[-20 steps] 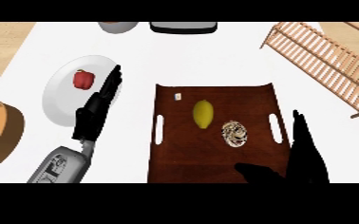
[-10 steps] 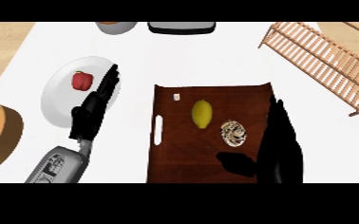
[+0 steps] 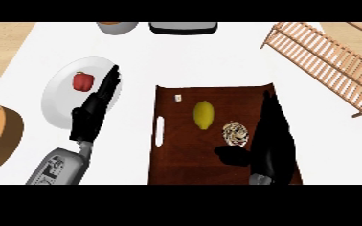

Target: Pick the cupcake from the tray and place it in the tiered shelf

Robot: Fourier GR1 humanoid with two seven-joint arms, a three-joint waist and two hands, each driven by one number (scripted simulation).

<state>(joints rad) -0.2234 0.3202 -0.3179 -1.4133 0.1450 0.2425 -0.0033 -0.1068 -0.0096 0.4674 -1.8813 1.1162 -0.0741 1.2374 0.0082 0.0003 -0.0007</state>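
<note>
Cupcake (image 3: 235, 132) on tray (image 3: 212, 165), just beside open right hand (image 3: 272, 139).

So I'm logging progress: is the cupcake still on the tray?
On the tray: the cupcake sits on the brown tray, beside the open right hand, not lifted.

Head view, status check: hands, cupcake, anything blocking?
Right hand open, over dark brown tray, beside brown-and-white cupcake, not gripping. Left hand open, resting by white plate. Yellow lemon left of cupcake, apart.
</note>
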